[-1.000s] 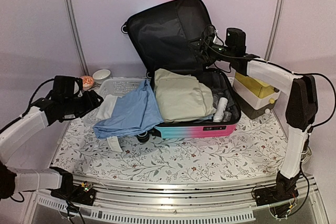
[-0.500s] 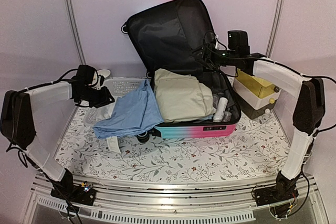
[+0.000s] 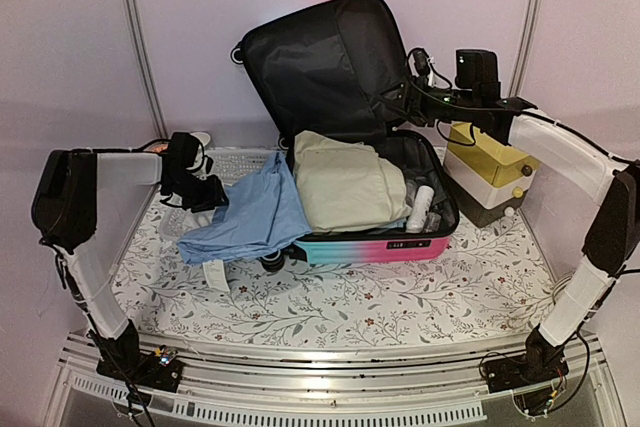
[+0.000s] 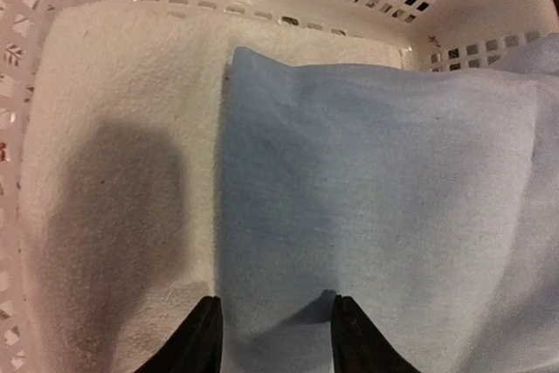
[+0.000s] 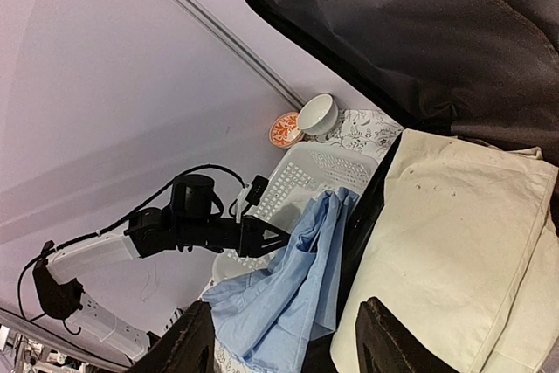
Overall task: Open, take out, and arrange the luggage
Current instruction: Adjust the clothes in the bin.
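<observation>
The luggage (image 3: 375, 245) lies open mid-table, its black-lined lid (image 3: 320, 57) standing up at the back. A beige folded cloth (image 3: 340, 187) fills its base. A blue cloth (image 3: 250, 215) drapes from the luggage's left edge over the white basket (image 3: 232, 159). My left gripper (image 3: 213, 197) hovers over the basket's near end. In the left wrist view it (image 4: 275, 325) is open just above the blue cloth (image 4: 376, 189), beside a white towel (image 4: 113, 172). My right gripper (image 3: 392, 99) hangs open beside the lid's right edge, and nothing sits between its fingers (image 5: 188, 347).
A yellow-topped drawer box (image 3: 485, 172) stands right of the luggage. A white bowl (image 5: 316, 113) and a small orange dish (image 5: 284, 128) sit behind the basket near the back wall. A white bottle (image 3: 420, 207) and small items lie in the luggage's right end.
My left arm has swung in from the far left to above the basket and blue cloth, narrowing its jaws. My right gripper has drifted right, away from the lid.
</observation>
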`<state>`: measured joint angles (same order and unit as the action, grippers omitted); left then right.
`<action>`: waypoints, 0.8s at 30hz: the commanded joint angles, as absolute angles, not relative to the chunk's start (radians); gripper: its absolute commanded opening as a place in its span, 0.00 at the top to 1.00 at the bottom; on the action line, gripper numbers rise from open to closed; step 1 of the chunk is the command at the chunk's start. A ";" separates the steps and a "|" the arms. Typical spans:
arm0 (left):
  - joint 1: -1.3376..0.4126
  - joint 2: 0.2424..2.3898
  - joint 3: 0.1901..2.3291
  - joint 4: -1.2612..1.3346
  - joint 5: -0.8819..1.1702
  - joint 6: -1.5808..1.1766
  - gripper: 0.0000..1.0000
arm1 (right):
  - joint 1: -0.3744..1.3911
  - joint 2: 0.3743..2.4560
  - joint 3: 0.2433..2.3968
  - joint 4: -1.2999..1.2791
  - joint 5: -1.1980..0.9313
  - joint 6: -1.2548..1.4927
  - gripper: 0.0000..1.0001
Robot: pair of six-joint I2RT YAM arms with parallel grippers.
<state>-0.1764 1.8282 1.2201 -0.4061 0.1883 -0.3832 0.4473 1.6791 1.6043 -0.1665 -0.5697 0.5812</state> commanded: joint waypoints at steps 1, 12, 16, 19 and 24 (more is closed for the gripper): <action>-0.174 1.871 1.266 -0.395 0.195 -0.372 0.55 | 0.439 1.646 1.585 -0.189 -0.549 0.554 0.43; -0.151 1.956 1.295 -0.317 0.284 -0.383 0.73 | 0.436 1.625 1.565 -0.204 -0.535 0.548 0.45; -0.155 1.922 1.298 -0.314 0.257 -0.368 1.00 | 0.430 1.621 1.562 -0.209 -0.531 0.543 0.46; -0.160 1.872 1.299 -0.320 0.227 -0.355 1.00 | 0.428 1.622 1.562 -0.210 -0.528 0.542 0.46; -0.169 1.797 1.320 -0.332 0.188 -0.331 1.00 | 0.427 1.639 1.570 -0.209 -0.533 0.543 0.46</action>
